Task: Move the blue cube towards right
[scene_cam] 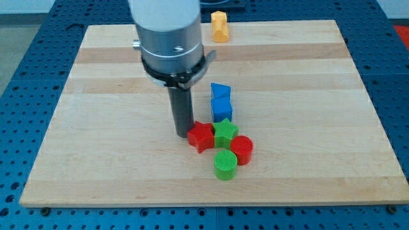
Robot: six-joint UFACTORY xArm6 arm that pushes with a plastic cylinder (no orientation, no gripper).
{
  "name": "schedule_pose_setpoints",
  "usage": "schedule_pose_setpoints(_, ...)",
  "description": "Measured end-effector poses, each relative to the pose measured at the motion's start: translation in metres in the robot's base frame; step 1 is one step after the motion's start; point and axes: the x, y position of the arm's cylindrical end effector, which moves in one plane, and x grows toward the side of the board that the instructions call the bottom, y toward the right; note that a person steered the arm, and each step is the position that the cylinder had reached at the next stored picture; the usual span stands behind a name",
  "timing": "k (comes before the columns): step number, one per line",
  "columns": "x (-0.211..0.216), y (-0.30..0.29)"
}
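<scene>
Green cylinder [225, 165] nearest, touching red cylinder [242, 150]. Behind them green star [225, 132] and red star [200, 135], side by side. My tip [181, 133] stands vertical, just left of red star, possibly touching. No jaws: plain rod. Blue cube [222, 109] behind green star; blue wedge-like block [220, 91] behind it. Yellow block [219, 26] at far board [96, 153] edge.

A silver cylindrical arm housing, ringed by a black collar, narrows to my tip [182, 133], a dark rod.
</scene>
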Motion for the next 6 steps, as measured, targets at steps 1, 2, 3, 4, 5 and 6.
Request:
schedule_pose_setpoints(1,0.018,0.016)
schedule_pose_setpoints(2,0.019,0.008)
schedule_pose_setpoints(3,0.006,0.008)
schedule_pose_setpoints(4,-0.017,0.008)
schedule_pose_setpoints(5,-0.030,0.026)
schedule_pose_setpoints(6,-0.032,0.056)
